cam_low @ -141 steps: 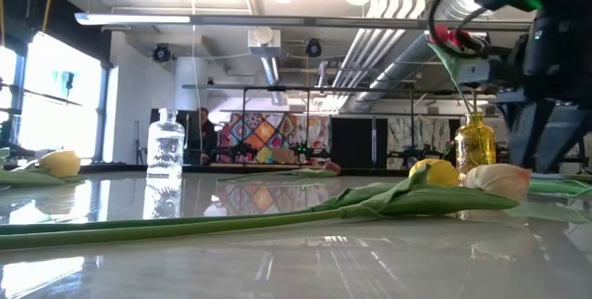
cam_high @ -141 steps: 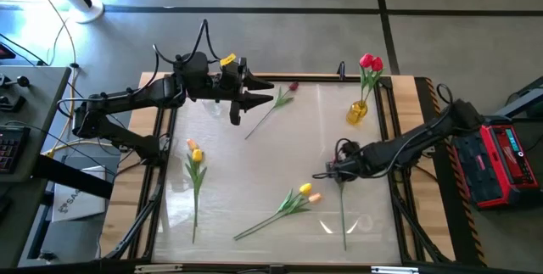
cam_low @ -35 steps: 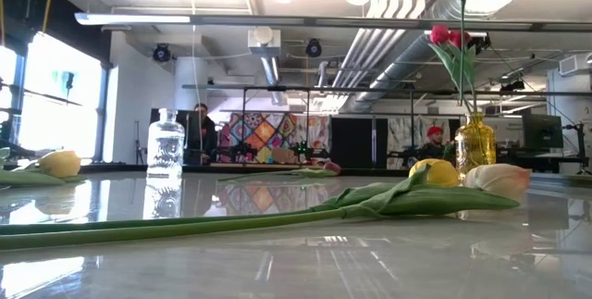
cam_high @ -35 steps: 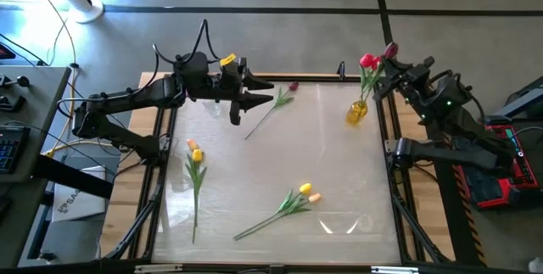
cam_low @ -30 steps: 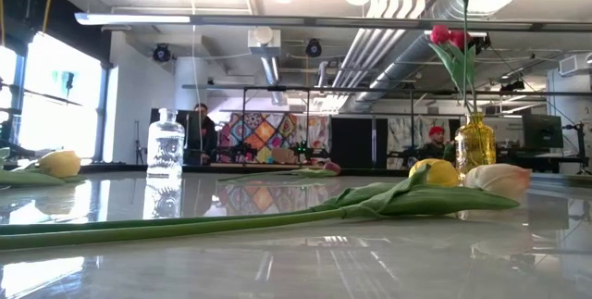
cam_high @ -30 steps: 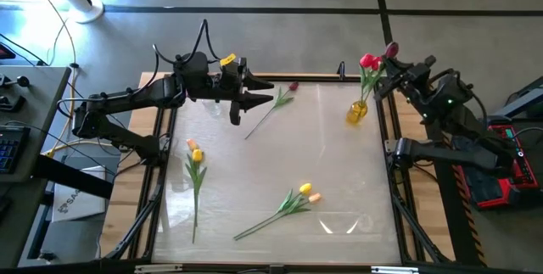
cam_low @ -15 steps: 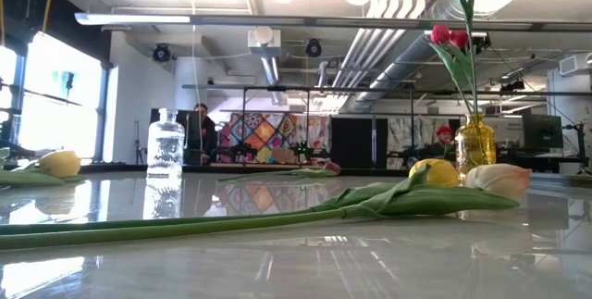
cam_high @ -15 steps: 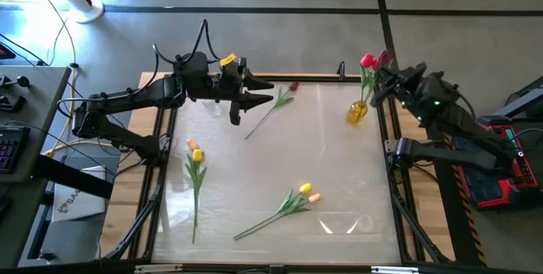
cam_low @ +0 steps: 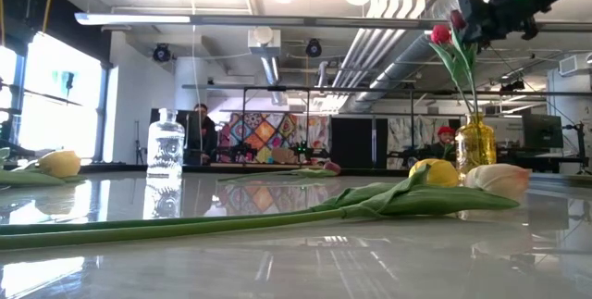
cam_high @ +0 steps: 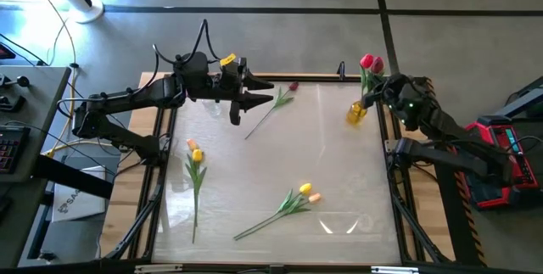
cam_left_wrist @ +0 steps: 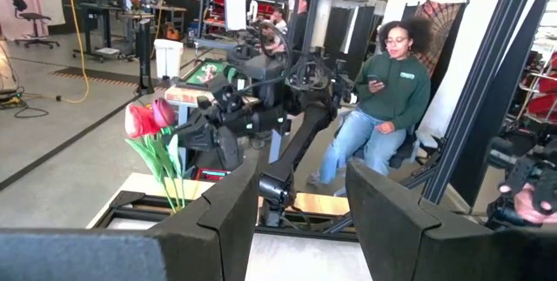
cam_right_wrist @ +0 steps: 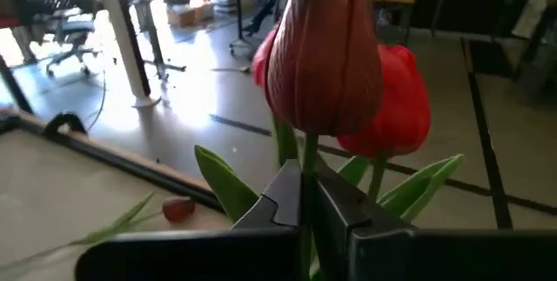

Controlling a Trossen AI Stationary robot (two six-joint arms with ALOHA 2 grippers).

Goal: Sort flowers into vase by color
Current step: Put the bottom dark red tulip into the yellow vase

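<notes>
A glossy white table [cam_high: 271, 164] stands on a grey workshop floor, seen from above with a dark arm at each side. At its far right corner a yellow vase [cam_high: 357, 111] already carries a red tulip [cam_high: 367, 62], and the right gripper [cam_high: 379, 93] sits just beside those heads, its jaws pinched on the stem of a dark red tulip that I judge is being lowered in. The left gripper [cam_high: 261, 90] waits at the far left edge with jaws partly spread and nothing between them, close to a maroon tulip [cam_high: 293, 87] lying flat. A yellow tulip [cam_high: 197, 154] lies at the left, and a yellow-and-orange pair [cam_high: 309, 193] lies near the front. At table height, the pair's long green stem [cam_low: 185, 225] runs across the foreground, the clear bottle [cam_low: 166, 151] stands far left, and people sit in the room behind. The left wrist camera looks between its spread fingers [cam_left_wrist: 233, 207] at the red heads [cam_left_wrist: 150, 117] and the right arm, with a seated person beyond. The right wrist camera shows its closed fingers [cam_right_wrist: 335, 198] clamped just under the dark red head [cam_right_wrist: 324, 50]. These flowers look light, with thin springy stems and soft heads that would crush, so the stem is the place to grip, and firmly, since it looks thin enough to slip.
</notes>
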